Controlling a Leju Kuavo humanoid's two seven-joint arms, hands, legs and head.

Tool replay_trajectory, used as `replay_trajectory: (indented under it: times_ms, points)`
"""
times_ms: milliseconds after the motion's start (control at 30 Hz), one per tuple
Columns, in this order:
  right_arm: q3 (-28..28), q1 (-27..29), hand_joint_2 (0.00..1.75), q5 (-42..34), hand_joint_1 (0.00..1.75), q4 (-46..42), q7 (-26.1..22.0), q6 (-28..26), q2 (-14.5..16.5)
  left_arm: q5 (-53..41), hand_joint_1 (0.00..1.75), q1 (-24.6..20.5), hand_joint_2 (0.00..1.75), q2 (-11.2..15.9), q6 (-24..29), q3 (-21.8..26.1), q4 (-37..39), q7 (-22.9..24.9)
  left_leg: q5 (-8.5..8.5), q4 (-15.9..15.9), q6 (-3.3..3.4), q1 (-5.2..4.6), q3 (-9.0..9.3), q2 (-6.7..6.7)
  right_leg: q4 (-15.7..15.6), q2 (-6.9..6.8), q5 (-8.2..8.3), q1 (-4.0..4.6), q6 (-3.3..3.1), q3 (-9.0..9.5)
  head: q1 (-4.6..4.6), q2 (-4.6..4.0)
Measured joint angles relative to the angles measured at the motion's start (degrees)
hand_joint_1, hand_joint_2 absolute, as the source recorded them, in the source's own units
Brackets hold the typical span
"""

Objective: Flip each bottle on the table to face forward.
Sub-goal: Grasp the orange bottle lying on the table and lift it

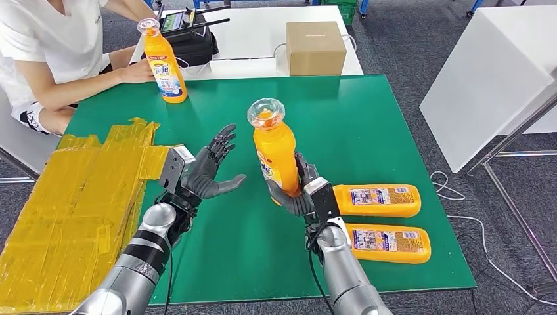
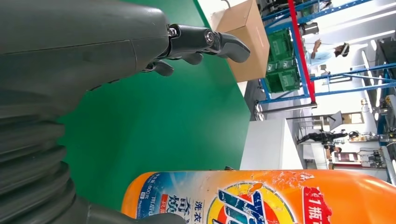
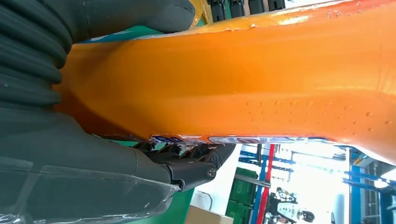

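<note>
My right hand grips an orange detergent bottle upright above the green table; its orange body runs across the right wrist view, and its label shows in the left wrist view. My left hand is spread wide just left of that bottle, holding nothing, with its fingers apart over the green top. Two more orange bottles lie on their sides at the right, one behind the other. Another bottle stands upright at the far left.
A person in a white shirt sits at the far left with a hand by the standing bottle. A cardboard box and a black device sit on the white table behind. Yellow taped sheeting covers the table's left side.
</note>
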Motion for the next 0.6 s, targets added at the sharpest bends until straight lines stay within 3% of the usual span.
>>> replay_trajectory:
  times_ms: [600]
  points:
    - [0.00, -0.06, 1.75, 0.01, 1.75, 0.63, 0.00, 0.00, 0.00, 0.00, 0.00, -0.07, 1.75, 0.05, 0.00, 0.00, 0.40, 0.00, 0.00, 0.00, 0.00, 0.01, 0.00, 0.00, 0.00, 0.00, 0.00, 0.00, 0.00, 0.00, 0.00, 0.00]
